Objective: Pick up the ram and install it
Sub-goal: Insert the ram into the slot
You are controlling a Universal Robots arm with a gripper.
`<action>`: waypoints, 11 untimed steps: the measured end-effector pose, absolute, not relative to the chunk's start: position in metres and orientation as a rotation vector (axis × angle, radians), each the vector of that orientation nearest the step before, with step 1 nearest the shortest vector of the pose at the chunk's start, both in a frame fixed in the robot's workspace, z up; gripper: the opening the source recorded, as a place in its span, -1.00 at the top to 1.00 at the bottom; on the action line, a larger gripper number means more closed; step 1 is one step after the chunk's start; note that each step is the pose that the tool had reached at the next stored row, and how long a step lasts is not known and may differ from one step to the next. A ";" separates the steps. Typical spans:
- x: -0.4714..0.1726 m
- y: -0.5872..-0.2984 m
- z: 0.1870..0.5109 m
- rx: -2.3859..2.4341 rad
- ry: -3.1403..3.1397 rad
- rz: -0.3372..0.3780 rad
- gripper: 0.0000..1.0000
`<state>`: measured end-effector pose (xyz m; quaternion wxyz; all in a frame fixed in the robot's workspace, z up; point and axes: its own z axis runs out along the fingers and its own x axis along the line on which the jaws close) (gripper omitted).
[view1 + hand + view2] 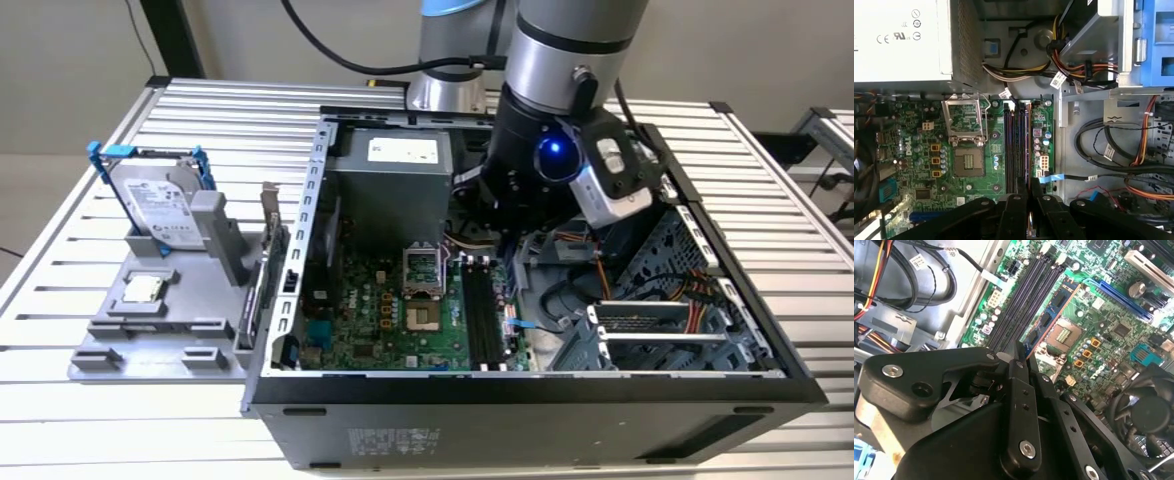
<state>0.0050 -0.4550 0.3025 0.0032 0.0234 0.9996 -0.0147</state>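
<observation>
In the second wrist view my gripper (1021,357) is shut on the ram (1054,315), a thin bluish board with an orange edge and black chips that sticks out from between the black fingers (1016,390). The ram hangs just above the motherboard, slanted, over the black memory slots (1024,295). The first wrist view has the gripper (1029,195) directly over the near end of the memory slots (1016,145). In the exterior view the gripper (497,228) is down inside the open computer case (320,200), above the far end of the memory slots (483,310).
A grey power supply (387,185) fills the case's far side, with cable bundles (1134,150) and a drive cage (661,330) toward the exterior view's right. Outside the case, a grey fixture (147,340) holds a silver hard drive (154,205) with blue brackets and a small square chip (142,290).
</observation>
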 end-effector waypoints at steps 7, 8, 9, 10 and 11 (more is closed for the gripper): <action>0.005 -0.455 0.297 0.104 3.133 -0.046 1.00; 0.005 -0.455 0.296 0.105 3.133 -0.046 1.00; 0.005 -0.455 0.294 0.107 3.133 -0.046 1.00; 0.005 -0.455 0.293 0.109 3.133 -0.046 1.00; 0.005 -0.454 0.292 0.111 3.133 -0.046 1.00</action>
